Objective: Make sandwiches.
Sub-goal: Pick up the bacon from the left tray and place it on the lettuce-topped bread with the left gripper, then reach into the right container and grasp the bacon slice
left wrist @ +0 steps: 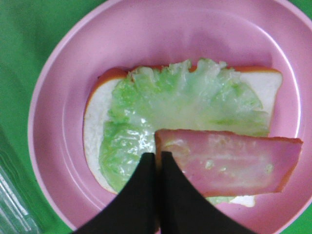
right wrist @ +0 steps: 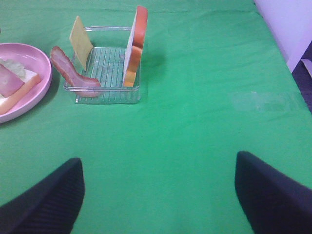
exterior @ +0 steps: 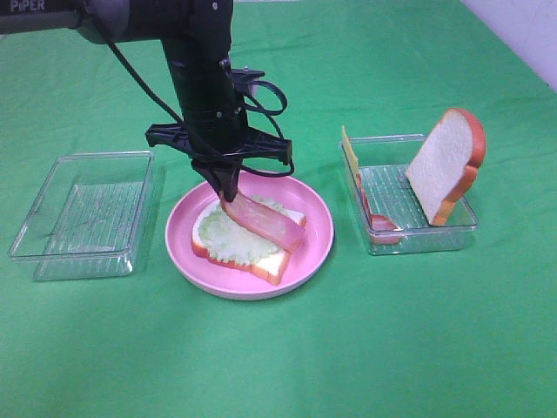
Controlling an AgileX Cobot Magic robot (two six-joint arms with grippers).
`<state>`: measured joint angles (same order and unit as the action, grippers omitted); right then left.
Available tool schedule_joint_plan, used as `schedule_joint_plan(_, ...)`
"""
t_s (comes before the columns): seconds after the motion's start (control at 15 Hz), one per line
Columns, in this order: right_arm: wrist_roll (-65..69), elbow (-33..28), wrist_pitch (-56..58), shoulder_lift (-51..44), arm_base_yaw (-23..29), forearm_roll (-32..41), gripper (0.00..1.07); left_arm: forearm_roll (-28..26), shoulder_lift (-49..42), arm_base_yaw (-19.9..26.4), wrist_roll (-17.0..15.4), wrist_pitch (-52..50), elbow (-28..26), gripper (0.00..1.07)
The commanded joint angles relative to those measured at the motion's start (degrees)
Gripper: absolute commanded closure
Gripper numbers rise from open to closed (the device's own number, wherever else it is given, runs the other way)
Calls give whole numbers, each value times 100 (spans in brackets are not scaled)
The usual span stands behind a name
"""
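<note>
Bread (exterior: 271,261) and lettuce (exterior: 219,237) lie on the plate (exterior: 325,233). The left gripper (exterior: 228,197) pinches a ham slice (exterior: 271,225) over them. Cheese (exterior: 349,150), a bacon strip (right wrist: 67,67) and a second bread slice (exterior: 444,161) wait in the tray (exterior: 419,241) right of the plate. The right gripper (right wrist: 158,190) is wide and empty.

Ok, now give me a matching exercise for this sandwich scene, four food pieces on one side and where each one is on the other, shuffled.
1 lettuce
2 flat pink meat slice
3 cheese square
4 loose bread slice

A pinched in the left gripper
B propped in the right tray, on the side away from the pink plate
C lying on the bottom bread in the pink plate
D leaning at the right tray wall nearest the pink plate

Pairs: 1-C, 2-A, 3-D, 4-B
</note>
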<state>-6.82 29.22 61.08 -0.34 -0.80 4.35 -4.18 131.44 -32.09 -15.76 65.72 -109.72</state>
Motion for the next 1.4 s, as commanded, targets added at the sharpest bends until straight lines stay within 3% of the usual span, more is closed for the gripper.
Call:
schedule_joint_plan(0.07,-69,-29,-34,-74,-11,23,28,172,86,-6,-86,74,0,102)
schedule_joint_plan(0.6,-69,-29,-34,-74,-11,23,28,561,46,-6,-92,-160,-6,49)
schedule_joint_plan(0.8,-69,-29,-34,-74,-11,23,28,957,-97,-6,-92,6,-172,46)
schedule_joint_plan(0.93,-69,-29,-34,-74,-11,29,28,1295,-309,-6,-92,762,-705,46)
schedule_joint_plan(1.4,-69,-29,-34,-74,-11,29,28,1238,-1696,-6,80,796,-710,46)
